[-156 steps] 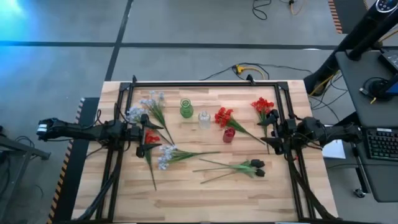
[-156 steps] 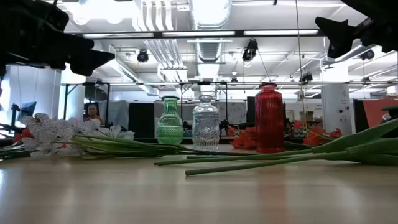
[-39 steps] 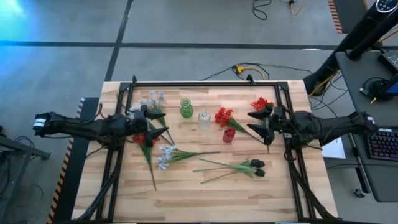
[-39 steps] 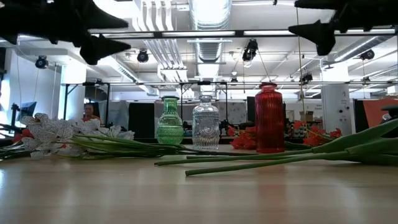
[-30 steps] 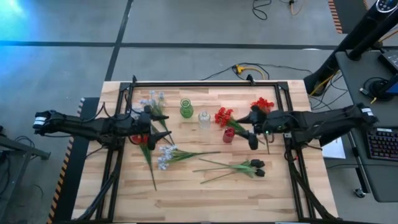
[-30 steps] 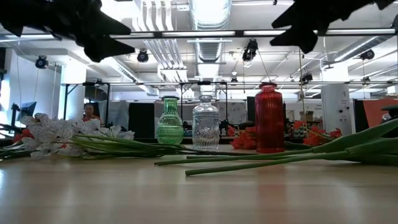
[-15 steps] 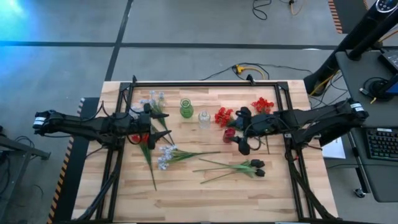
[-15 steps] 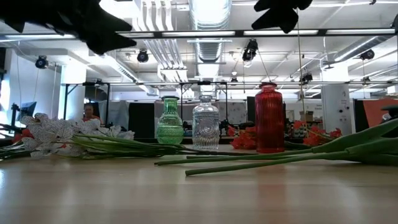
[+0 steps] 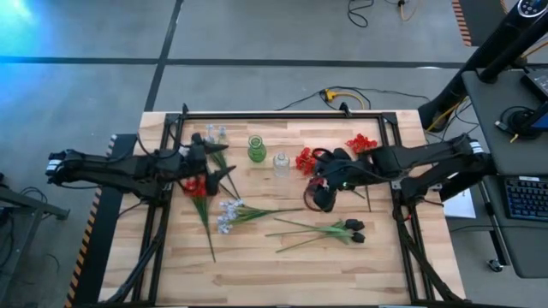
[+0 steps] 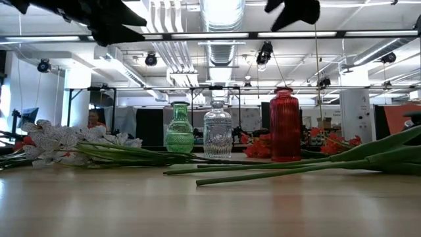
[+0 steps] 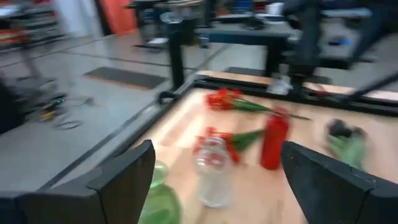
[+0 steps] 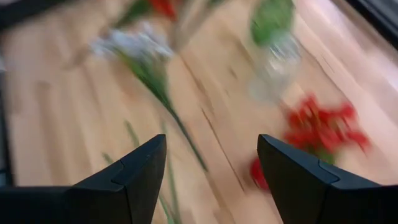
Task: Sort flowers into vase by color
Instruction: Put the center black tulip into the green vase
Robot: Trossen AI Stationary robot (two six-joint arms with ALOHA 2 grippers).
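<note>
Three vases stand upright at mid-table: green [image 9: 257, 150], clear [image 9: 281, 162] and red [image 10: 285, 125]. Red sprays [image 9: 306, 160] [image 9: 360, 144] [image 9: 199, 186], pale blue-white sprays [image 9: 229, 212] [image 9: 212, 135] and dark-budded stems [image 9: 351, 229] lie flat on the wood. My left gripper [image 9: 224, 167] is open and empty, high over the table's left part, left of the green vase [image 11: 158, 199]. My right gripper [image 9: 315, 185] is open and empty, high above the red vase, and hides it in the high view.
A black frame [image 9: 282, 115] runs along the table's far edge and down both sides. The table's near edge is bare wood. In the low view both grippers show far above the vase tops, left [image 10: 112, 23] and right [image 10: 293, 10].
My right gripper has swung from near the table's right edge toward the left and now hangs over the red vase, still open. My left gripper has edged a little toward the far edge and the green vase, still open. No flower or vase has moved.
</note>
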